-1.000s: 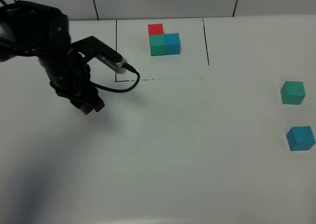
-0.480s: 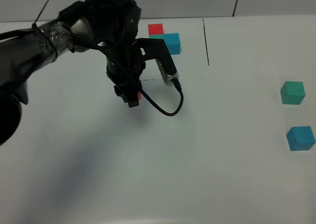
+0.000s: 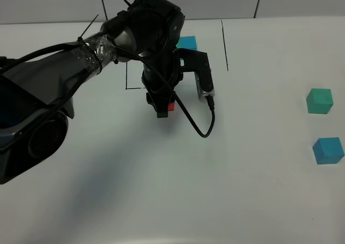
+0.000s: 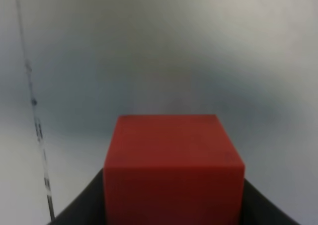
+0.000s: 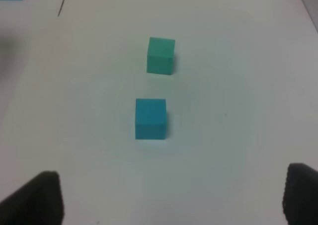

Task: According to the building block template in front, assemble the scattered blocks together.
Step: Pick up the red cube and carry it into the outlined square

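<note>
My left tool (image 3: 163, 108) is clenched on the small matte red cube (image 4: 174, 170) at frame centre, just below the black-outlined building block template (image 3: 187, 42) at upper centre, which my arm (image 3: 81, 61) mostly hides. Side grip leaves the bottom face free to set flat; the cube is lifted clear of the white surface (image 3: 242, 190). Matte teal-green cube (image 3: 319, 100) and matte blue cube (image 3: 328, 150) sit loose at right edge, apart. My right tool (image 5: 174, 197) hangs released and empty off to the side, likely staged for next pick.
</note>
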You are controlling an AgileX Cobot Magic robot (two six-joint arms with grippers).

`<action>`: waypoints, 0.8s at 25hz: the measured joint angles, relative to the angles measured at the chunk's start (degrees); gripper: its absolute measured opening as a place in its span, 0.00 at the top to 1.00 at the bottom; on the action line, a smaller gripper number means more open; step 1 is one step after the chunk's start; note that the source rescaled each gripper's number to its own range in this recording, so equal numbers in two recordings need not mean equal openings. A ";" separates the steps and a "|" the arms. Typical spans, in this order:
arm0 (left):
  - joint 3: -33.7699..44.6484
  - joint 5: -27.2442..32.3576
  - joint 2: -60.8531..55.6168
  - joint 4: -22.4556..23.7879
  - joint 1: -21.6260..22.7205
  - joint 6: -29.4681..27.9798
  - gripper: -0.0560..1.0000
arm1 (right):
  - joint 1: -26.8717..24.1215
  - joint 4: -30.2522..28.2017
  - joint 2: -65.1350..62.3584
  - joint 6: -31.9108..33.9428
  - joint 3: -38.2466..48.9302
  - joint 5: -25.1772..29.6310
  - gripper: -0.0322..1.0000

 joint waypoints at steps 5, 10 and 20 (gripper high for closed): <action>-4.17 0.37 3.39 0.00 -0.02 -0.01 0.94 | 0.00 0.00 0.00 0.00 0.00 0.00 0.13; -4.76 -0.82 5.28 0.00 -0.07 -0.12 0.94 | 0.00 0.00 0.00 0.00 0.00 0.00 0.13; -5.24 -2.58 6.61 -0.24 -0.09 -0.12 0.94 | 0.00 0.00 0.00 0.00 0.00 0.00 0.13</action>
